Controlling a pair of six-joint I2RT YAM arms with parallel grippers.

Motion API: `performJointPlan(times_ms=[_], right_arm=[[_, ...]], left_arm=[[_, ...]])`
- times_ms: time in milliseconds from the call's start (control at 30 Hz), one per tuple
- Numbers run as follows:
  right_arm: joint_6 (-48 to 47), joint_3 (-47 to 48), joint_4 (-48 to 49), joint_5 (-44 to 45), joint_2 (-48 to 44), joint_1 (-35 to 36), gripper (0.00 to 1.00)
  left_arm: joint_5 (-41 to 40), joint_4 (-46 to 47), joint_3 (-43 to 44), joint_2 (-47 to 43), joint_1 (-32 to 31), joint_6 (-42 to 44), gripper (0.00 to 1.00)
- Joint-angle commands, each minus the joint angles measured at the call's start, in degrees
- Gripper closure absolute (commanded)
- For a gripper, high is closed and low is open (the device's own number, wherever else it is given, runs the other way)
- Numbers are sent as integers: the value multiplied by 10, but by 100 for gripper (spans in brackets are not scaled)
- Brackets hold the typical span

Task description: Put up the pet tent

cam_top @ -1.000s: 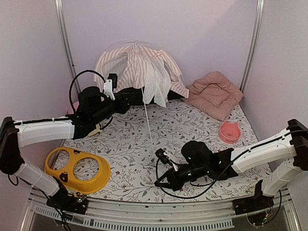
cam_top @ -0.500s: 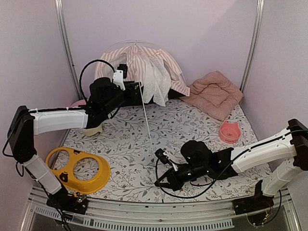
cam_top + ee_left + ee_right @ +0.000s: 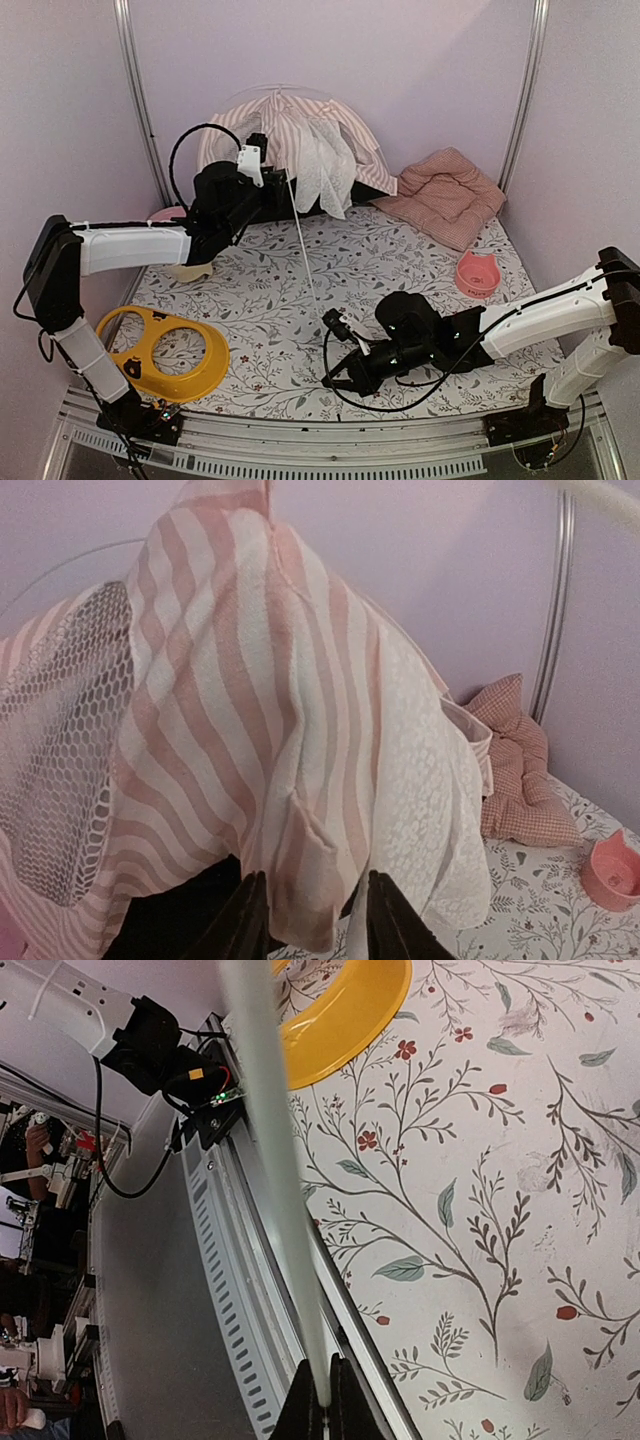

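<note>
While left gripper (image 3: 313, 902) reaches for pink-and-white striped fabric pet tent (image 3: 250, 680), upper centre | right gripper (image 3: 318, 1400) closed tight on thin white pole (image 3: 278, 1160)

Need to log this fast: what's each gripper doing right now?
Left gripper: part open at fabric of the pet tent.
Right gripper: closed on a thin pole.

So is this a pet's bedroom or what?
Probably a robot test booth dressed up as a pet corner: robot arms bolted to a metal rail, plain walls with metal posts, and a pet tent on a flowery tablecloth.
</note>
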Motion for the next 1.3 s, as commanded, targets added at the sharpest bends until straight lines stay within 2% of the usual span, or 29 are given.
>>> performJointPlan(times_ms=[0,300,1267], right_arm=[[4,26,11,21,-9,-14,100],[4,25,8,22,-11,-17,100],[3,24,8,21,-14,-17,100]], left_arm=[[-19,52,-16,-8,-8,23,64],[10,86,-64,-30,-2,28,62],[5,71,-23,0,14,44,65]])
